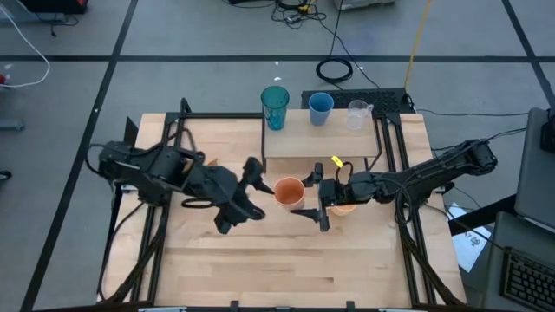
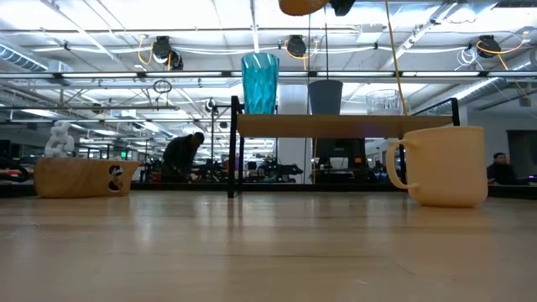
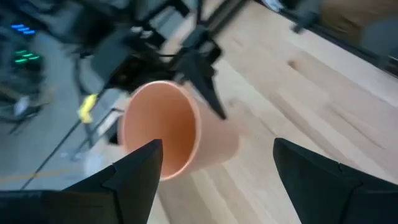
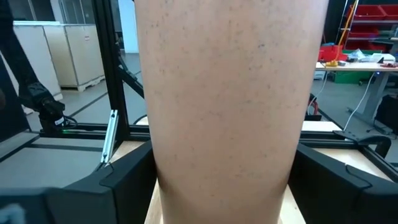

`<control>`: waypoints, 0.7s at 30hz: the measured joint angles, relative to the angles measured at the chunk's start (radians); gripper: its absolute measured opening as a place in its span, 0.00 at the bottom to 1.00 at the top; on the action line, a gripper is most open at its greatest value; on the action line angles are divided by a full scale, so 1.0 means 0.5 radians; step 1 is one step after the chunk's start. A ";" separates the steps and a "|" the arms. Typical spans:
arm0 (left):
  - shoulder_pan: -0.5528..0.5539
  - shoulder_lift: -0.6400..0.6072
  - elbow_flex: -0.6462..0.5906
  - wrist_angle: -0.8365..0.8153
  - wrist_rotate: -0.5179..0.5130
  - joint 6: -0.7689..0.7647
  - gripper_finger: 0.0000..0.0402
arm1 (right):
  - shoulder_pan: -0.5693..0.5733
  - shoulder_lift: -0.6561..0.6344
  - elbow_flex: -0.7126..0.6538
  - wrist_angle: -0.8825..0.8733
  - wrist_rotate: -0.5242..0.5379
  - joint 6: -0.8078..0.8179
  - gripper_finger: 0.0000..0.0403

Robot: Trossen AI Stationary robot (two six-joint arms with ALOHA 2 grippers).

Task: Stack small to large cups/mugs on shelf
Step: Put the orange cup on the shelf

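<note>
Your right claw point(image 1: 314, 203): clamped on the orange cup point(image 1: 290, 191), held above the counter point(image 1: 260, 260) mid-way across. Your left claw point(image 1: 244, 195): fingers apart, just beside that cup. Orange handled mug point(image 1: 345, 206): under your right arm. Shelf point(image 1: 299, 146) beyond: teal tumbler point(image 1: 275, 107), blue cup point(image 1: 320, 108), clear handled cup point(image 1: 358, 114) in a row.

shelf point(image 2: 336, 126): teal tumbler point(image 2: 260, 83), dark-looking cup point(image 2: 325, 96), clear cup point(image 2: 384, 101) on top
table point(image 2: 252, 252): handled mug point(image 2: 440, 165) right, wooden mug point(image 2: 82, 177) left
top edge: orange cup point(image 2: 302, 7), lifted
</note>
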 joint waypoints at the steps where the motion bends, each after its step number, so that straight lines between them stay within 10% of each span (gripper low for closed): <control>1: 0.012 0.051 0.069 -0.075 0.036 0.025 0.76 | 0.000 0.000 0.000 0.002 -0.001 0.001 0.75; 12: 0.159 0.431 0.467 -0.372 0.088 0.238 0.69 | -0.013 0.000 -0.001 -0.043 0.000 0.042 0.75; 21: 0.246 0.431 0.451 -0.399 0.218 0.342 0.34 | -0.013 0.000 -0.001 -0.055 0.000 0.049 0.75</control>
